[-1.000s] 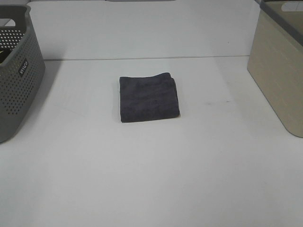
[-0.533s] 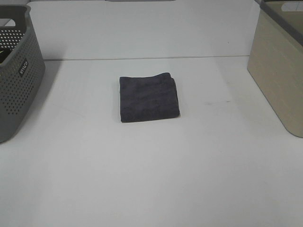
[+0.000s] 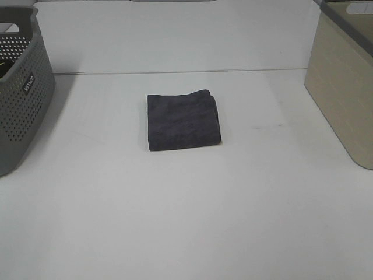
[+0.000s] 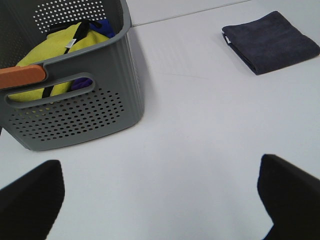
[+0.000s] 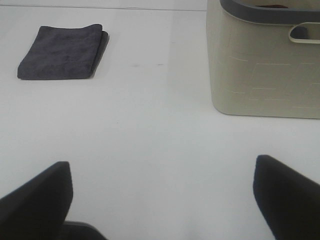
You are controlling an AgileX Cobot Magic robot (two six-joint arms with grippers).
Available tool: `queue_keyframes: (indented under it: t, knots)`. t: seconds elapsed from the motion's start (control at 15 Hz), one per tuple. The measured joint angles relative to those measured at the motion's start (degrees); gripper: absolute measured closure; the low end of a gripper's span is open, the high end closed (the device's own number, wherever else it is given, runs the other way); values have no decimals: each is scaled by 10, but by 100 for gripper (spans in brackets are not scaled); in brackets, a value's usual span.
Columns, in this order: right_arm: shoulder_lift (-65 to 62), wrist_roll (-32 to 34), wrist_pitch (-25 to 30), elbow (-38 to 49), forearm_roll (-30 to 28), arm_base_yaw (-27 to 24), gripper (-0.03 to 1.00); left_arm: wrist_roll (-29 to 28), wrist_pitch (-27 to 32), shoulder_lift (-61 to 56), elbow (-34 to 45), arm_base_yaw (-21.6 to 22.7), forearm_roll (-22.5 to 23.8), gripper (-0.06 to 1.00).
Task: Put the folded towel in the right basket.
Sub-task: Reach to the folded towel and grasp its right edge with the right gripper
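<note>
On the tabletop (image 3: 186,221), the folded towel (image 3: 182,121) is still lying untouched, well apart from the right basket (image 3: 342,87). The left tool (image 4: 160,200) and right tool (image 5: 160,200) are hanging open, so the job is only starting.

A grey perforated basket (image 4: 75,107) stood on the white table (image 4: 200,140), ahead of the jaws of the left gripper (image 4: 159,170) and nearer one finger than the other. Inside it lay a yellow cloth (image 4: 50,55) crossed by a black strap, with a blue item (image 4: 102,26) farther from the jaws. An orange piece (image 4: 20,76) sat at the rim nearest the jaws.
</note>
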Motion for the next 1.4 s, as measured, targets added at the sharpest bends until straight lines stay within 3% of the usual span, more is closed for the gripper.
queue_keyframes:
  t: [1.2, 1.4]
  knots:
    - [3, 10, -7, -3, 0, 0, 8, 0, 0, 0, 0, 0, 0, -4]
    - [107, 20, -76, -42, 0, 0, 13, 0, 0, 0, 0, 0, 0, -4]
